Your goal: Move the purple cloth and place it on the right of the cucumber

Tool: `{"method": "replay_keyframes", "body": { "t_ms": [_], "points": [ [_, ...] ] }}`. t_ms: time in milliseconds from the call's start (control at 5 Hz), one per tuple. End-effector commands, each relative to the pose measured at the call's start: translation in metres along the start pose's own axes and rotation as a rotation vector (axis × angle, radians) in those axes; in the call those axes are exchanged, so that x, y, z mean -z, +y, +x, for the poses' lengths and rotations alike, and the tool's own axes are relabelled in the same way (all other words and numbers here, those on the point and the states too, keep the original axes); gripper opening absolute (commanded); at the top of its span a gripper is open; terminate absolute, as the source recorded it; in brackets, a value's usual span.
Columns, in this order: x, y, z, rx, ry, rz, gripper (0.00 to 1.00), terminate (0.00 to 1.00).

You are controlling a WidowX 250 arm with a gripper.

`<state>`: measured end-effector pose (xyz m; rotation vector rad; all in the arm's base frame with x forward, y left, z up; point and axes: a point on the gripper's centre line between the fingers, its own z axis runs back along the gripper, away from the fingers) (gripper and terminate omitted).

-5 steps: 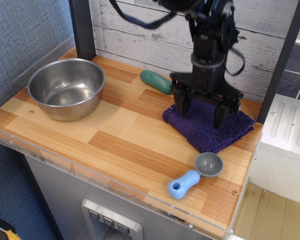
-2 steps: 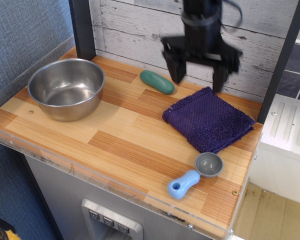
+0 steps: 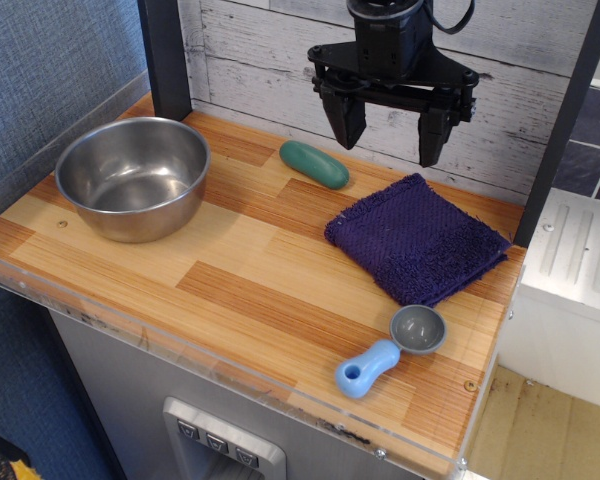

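The purple cloth (image 3: 417,239) lies flat on the wooden table at the right, just right of and slightly nearer than the cucumber (image 3: 314,164). The cucumber is a teal-green oblong lying near the back wall. My gripper (image 3: 388,135) hangs open and empty in the air above the back of the table, over the gap between the cucumber and the cloth's far corner. Its two black fingers point down and are spread wide. It touches neither thing.
A steel bowl (image 3: 133,177) stands at the left of the table. A light blue scoop with a grey cup (image 3: 390,352) lies near the front right edge. A dark post (image 3: 165,55) stands at the back left, a plank wall behind.
My gripper has let go of the cloth and risen from it to well above the table, shifting slightly left. The cloth stays flat where it was.
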<state>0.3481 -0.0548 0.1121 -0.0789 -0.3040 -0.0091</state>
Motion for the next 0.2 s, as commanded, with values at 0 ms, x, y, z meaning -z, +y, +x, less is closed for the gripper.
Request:
{"method": "replay_keyframes", "body": {
  "t_ms": [0],
  "points": [
    [-0.0138, 0.0014, -0.0008, 0.006, -0.038, -0.005, 1.0, 1.0]
  ]
}}
